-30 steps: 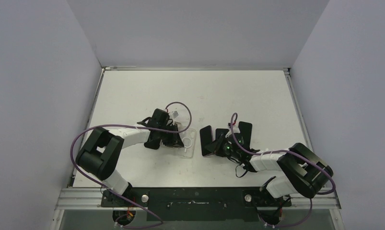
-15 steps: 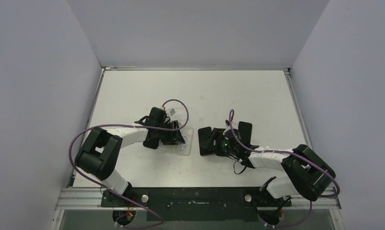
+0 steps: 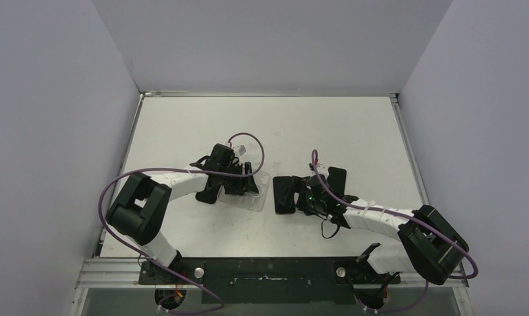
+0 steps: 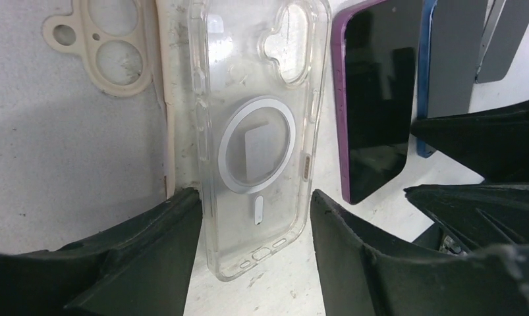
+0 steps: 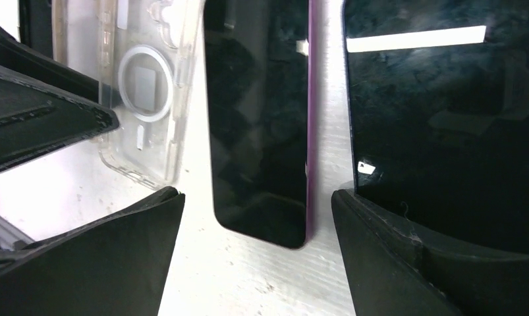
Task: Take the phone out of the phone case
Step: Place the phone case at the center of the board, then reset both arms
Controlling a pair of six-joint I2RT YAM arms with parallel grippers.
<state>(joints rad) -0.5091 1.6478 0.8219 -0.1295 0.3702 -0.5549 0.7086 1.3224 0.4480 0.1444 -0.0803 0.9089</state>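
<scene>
The clear phone case (image 4: 260,141) lies empty and flat on the table, its ring magnet facing up. The purple-edged phone (image 4: 375,99) lies screen up just to its right, out of the case. My left gripper (image 4: 255,253) is open, its fingers on either side of the case's near end with narrow gaps. My right gripper (image 5: 258,247) is open too, straddling the near end of the phone (image 5: 261,118) without touching it. In the top view the case (image 3: 256,197) and the phone (image 3: 284,195) lie side by side between the left gripper (image 3: 244,186) and the right gripper (image 3: 301,197).
A beige case (image 4: 107,49) lies left of the clear one. A blue-edged phone (image 4: 451,56) and a grey one (image 4: 505,33) lie beyond the purple phone. Another dark phone (image 5: 446,118) sits right of my right fingers. White walls enclose the table (image 3: 268,125).
Both grippers have gone from shut to open, the left letting go of the case and the right letting go of the phone. Case and phone now lie flat, still close together.
</scene>
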